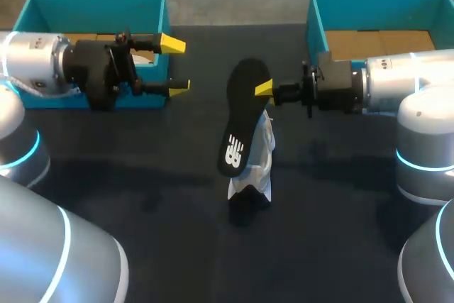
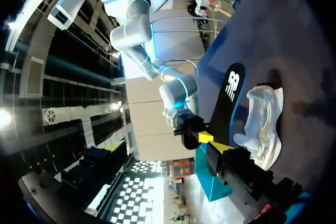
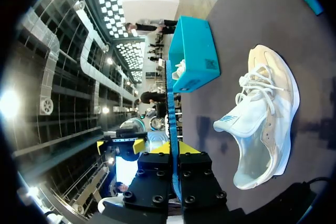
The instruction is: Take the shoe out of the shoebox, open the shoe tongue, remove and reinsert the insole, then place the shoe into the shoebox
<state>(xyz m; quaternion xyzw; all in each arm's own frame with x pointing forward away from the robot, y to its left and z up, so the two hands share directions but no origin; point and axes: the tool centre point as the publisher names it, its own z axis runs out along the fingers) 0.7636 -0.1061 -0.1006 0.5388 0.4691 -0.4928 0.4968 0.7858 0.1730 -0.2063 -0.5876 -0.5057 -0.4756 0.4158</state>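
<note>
Right hand [image 1: 264, 89] pinching insole [image 1: 241, 115], shoe [image 1: 261, 164] half-hidden

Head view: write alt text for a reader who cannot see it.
The right gripper holds a black insole beside a white shoe on the dark table. The left gripper hangs open by the left teal shoebox; the right teal shoebox stands behind the right arm.

- Right gripper [image 3: 172, 155]: both yellow tips clamp the insole [image 3: 169, 103], seen edge-on as a thin teal strip.
- Shoe [image 3: 262, 124]: white, laced, on the dark table [image 3: 247, 19] beside the gripper.
- Shoebox [image 3: 195, 45]: teal, ahead, apart from the shoe.
</note>
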